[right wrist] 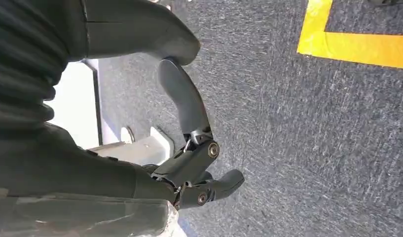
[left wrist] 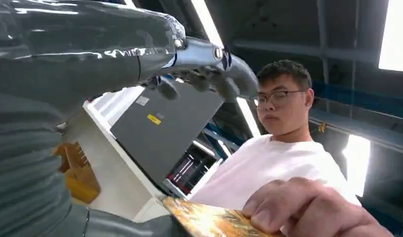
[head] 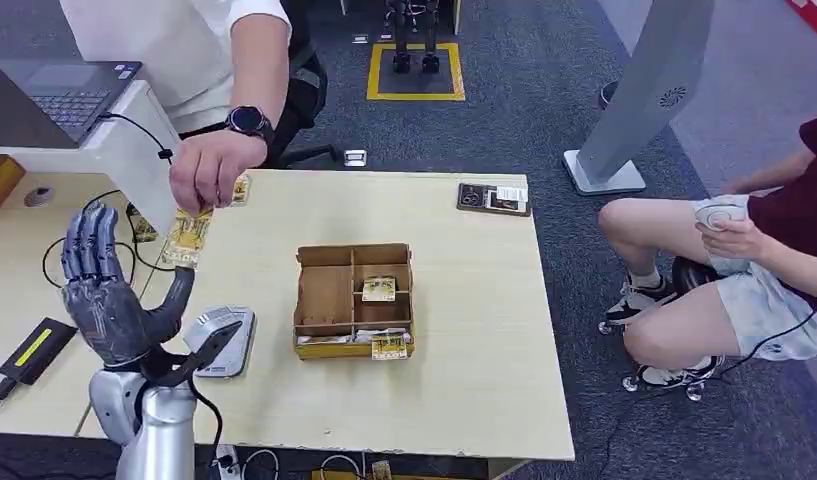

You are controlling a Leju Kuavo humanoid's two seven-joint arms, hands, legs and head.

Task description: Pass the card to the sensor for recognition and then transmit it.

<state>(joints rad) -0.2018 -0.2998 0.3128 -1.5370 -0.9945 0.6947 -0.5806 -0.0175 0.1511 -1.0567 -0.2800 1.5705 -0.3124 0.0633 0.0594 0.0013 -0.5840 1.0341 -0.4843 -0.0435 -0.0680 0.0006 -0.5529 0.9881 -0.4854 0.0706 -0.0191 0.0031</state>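
The card (head: 187, 238) hangs at the table's far left, pinched from above by the person's hand (head: 206, 170), lower edge against the robot's thumb — it looks like a handover. The left hand (head: 109, 290) is raised, palm sideways, fingers upright and close together, nothing gripped yet. The sensor (head: 218, 340) waits just right of it. The right hand (right wrist: 189, 148) hangs empty over the carpet, fingers loosely apart.

Glossy card (head: 187, 240), matt wooden table (head: 484, 330)
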